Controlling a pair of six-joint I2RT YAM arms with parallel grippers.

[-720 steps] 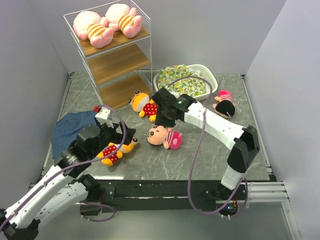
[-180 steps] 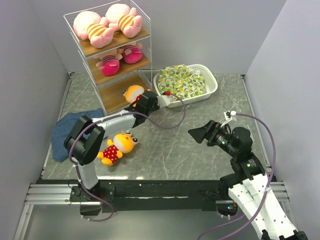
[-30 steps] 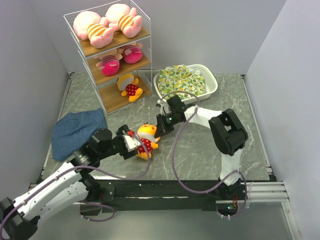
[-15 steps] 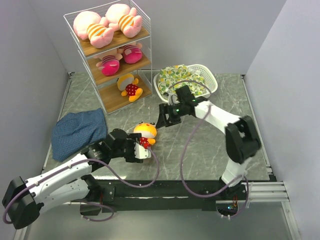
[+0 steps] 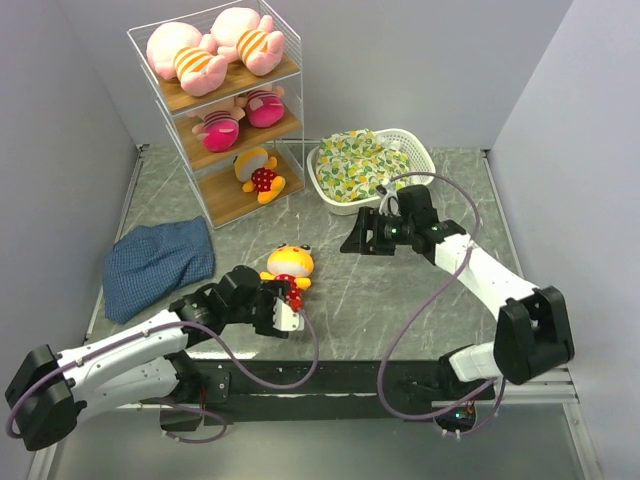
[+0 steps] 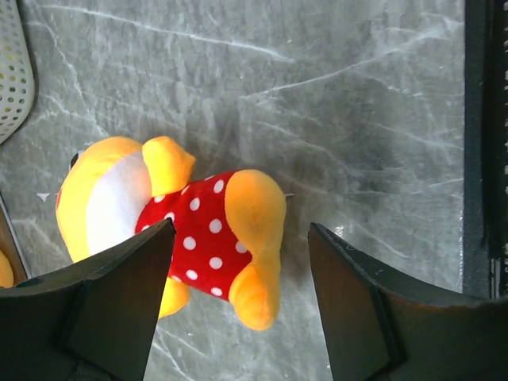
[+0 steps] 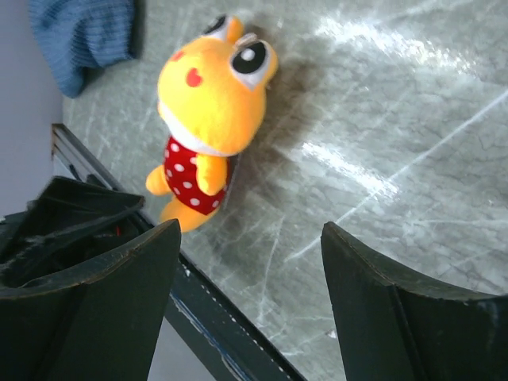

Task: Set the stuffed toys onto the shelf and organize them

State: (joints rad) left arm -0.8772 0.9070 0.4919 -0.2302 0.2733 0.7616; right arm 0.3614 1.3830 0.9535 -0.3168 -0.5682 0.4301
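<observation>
One orange-yellow animal (image 5: 290, 266) in a red polka-dot outfit is lying on the desk (image 5: 400, 300), near the front edge and left of centre. Its long axis is running far-to-near, with the head pointing toward the far side and the feet toward the left gripper (image 6: 240, 238).

The left jaws are standing wide, straddling its lower body without closing on it. The right gripper (image 7: 250, 230) is hovering off to the toy's right, with its jaws also wide and holding nothing.

The shelf (image 5: 290, 75) is carrying five toys:
- Top tier: two pink pigs (image 5: 185, 55).
- Middle tier: two pink-clothed dolls (image 5: 240, 115).
- Bottom tier: one second orange-yellow animal (image 5: 258, 172).

The white lattice basket (image 5: 420, 165) beside the shelf is holding one yellow-green patterned cloth (image 5: 365, 160). One blue cloth (image 5: 155, 262) is lying at the desk's left.
</observation>
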